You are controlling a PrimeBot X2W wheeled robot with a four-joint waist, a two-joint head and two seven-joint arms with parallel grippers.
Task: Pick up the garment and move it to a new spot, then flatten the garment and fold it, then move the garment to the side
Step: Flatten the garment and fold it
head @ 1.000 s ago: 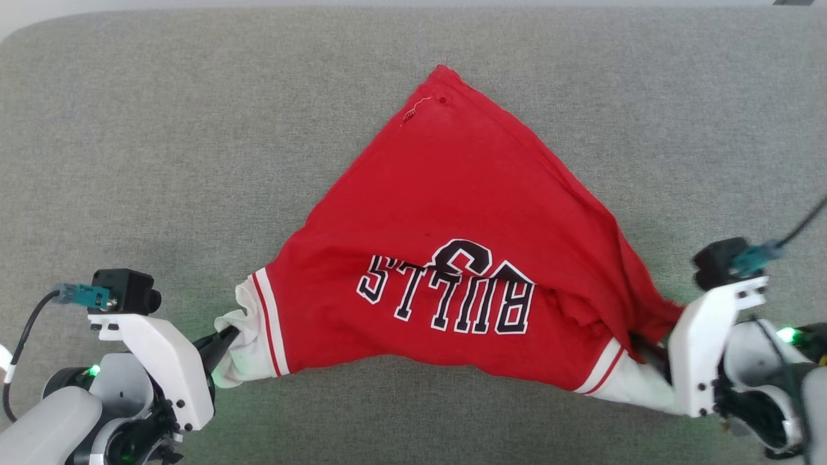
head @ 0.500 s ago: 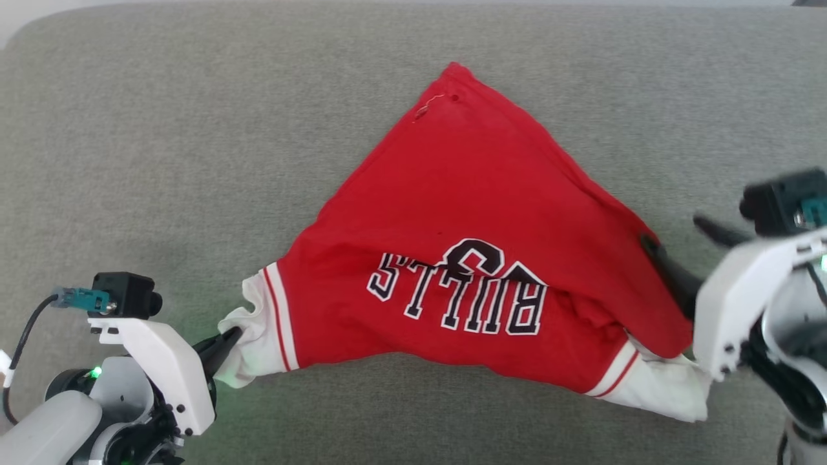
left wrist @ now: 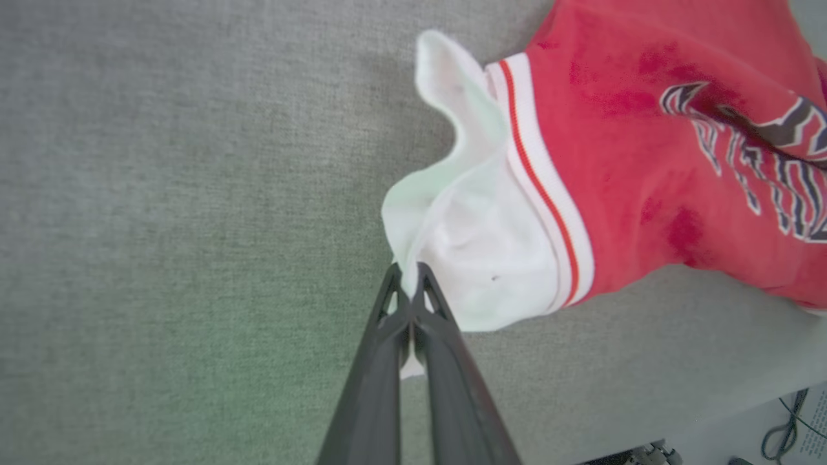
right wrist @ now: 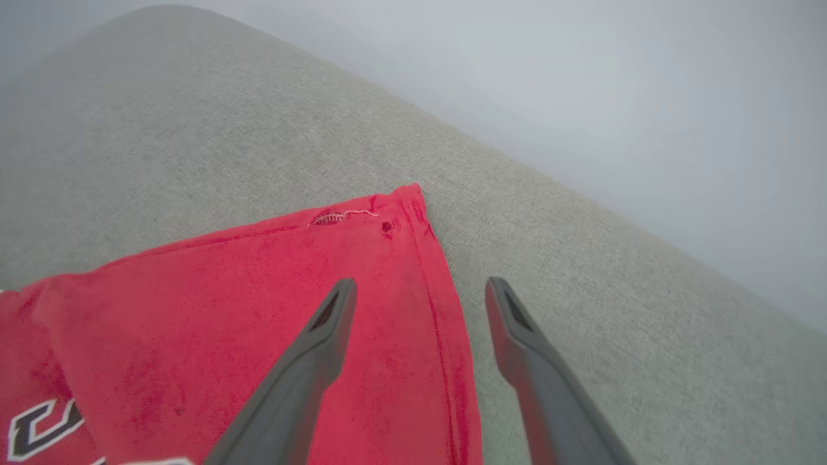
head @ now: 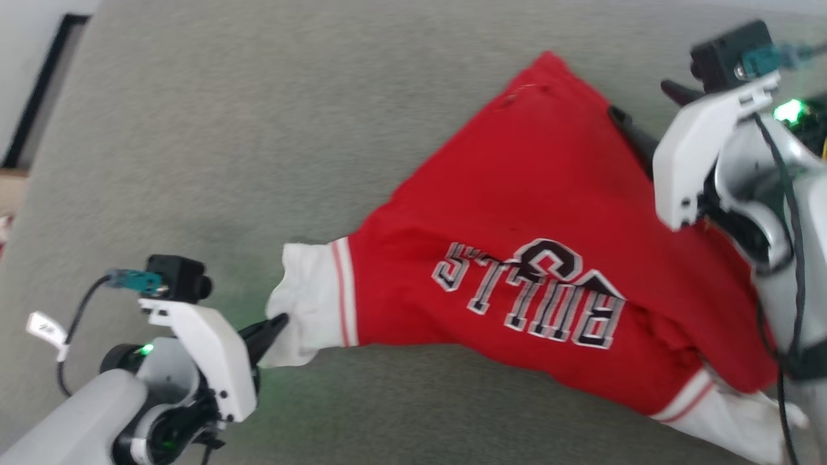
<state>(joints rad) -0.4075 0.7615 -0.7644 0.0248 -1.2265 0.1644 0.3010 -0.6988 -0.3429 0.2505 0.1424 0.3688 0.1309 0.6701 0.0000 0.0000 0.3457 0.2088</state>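
The red garment with upside-down black "BULLS" lettering lies spread in a rough triangle on the grey surface. My left gripper at the lower left is shut on the edge of its white sleeve; the wrist view shows the closed fingers pinching white cloth. My right gripper is open and hangs above the garment's far hem near its pointed corner, one finger over red cloth, the other over the grey surface. The other white sleeve lies loose at the lower right.
The grey padded surface has free room to the left and beyond the garment. Its left edge meets a dark strip and pale wall. Its near edge shows in the left wrist view, with cables below.
My right gripper moved away from the right sleeve, still open, and rose to the garment's far corner. The head camera swung, shifting the whole picture. The left gripper keeps its hold.
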